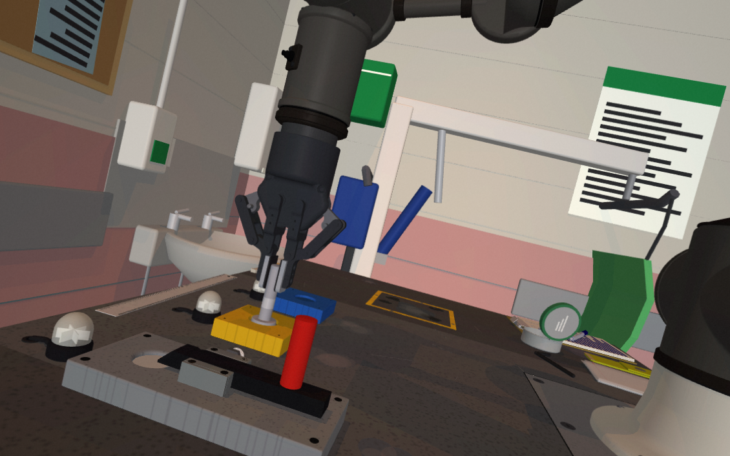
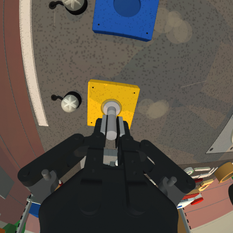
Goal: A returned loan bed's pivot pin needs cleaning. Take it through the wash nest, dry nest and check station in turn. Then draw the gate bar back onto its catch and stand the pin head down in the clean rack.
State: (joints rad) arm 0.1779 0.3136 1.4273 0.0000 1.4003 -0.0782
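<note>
The grey pivot pin point(image 1: 268, 301) point(image 2: 111, 121) stands upright, head down, in the round seat of the yellow nest block point(image 1: 252, 329) point(image 2: 112, 102). The blue nest block point(image 1: 304, 304) point(image 2: 126, 18) lies just behind the yellow one, its round recess empty. In front sits the grey rack plate point(image 1: 199, 387) with a black gate bar point(image 1: 247, 379) and a red upright handle point(image 1: 297, 352). A round hole point(image 1: 148, 359) shows at the plate's left end. My gripper point(image 1: 274, 277) point(image 2: 112, 128) stands straight above the yellow block, closed on the pin's shaft.
The red handle rises close in front of the yellow block. Two white dome knobs point(image 1: 72, 329) point(image 1: 207, 304) sit on the left of the table, beside a pale ruler point(image 1: 172, 294). A yellow-framed mat point(image 1: 411, 310) lies further back. Clutter and a green guard point(image 1: 624, 301) fill the right.
</note>
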